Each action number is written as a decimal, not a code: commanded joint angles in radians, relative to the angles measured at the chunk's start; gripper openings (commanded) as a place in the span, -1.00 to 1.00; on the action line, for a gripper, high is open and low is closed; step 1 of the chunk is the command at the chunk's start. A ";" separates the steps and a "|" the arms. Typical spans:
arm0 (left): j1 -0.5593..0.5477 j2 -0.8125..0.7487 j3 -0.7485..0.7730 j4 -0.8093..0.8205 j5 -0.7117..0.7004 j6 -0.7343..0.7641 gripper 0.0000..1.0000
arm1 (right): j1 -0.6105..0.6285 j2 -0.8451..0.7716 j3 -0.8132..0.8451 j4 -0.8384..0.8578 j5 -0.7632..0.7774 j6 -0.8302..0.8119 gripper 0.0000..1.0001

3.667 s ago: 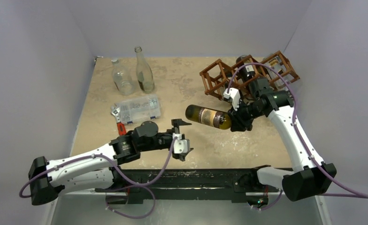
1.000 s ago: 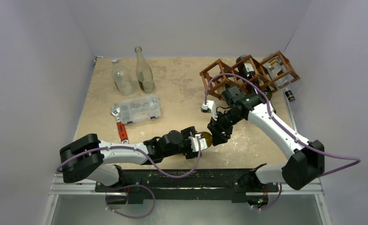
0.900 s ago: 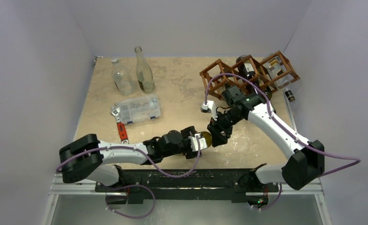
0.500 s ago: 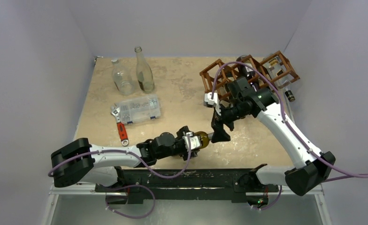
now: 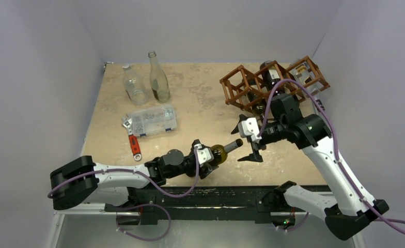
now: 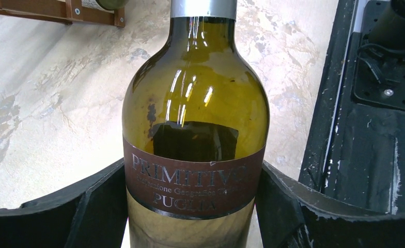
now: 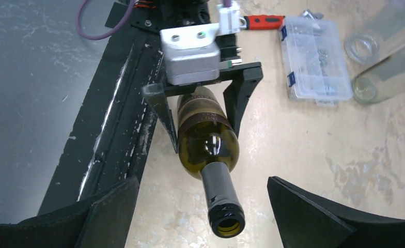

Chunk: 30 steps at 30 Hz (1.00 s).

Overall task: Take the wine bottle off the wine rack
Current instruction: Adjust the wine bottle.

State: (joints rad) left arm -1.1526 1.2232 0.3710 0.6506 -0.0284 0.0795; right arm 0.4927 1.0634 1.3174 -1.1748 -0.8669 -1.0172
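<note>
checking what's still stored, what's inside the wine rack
The wine rack holds a dark bottle in its middle cell and a clear bottle in its right cell; the right arm covers the lower front.

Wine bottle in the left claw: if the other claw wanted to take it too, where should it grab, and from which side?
Probably the neck. The left claw clamps the wine bottle around its labelled body, leaving the slim neck sticking out free, mouth toward the open right claw. Coming in from that mouth end, one finger either side, looks easiest.
</note>
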 commanded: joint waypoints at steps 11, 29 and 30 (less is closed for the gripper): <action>0.002 -0.093 -0.032 0.201 0.024 -0.106 -1.00 | -0.102 -0.041 -0.131 0.198 -0.291 -0.025 0.98; 0.002 -0.085 -0.032 0.274 0.047 -0.164 -1.00 | -0.160 -0.048 -0.282 0.350 -0.409 0.109 0.89; 0.003 -0.084 -0.032 0.278 0.047 -0.167 -1.00 | -0.161 -0.048 -0.288 0.357 -0.411 0.114 0.87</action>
State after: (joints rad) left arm -1.1522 1.1656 0.3286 0.7322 0.0002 -0.0517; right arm 0.3359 1.0309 1.0477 -0.8833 -1.2293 -0.9501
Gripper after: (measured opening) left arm 0.750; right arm 0.951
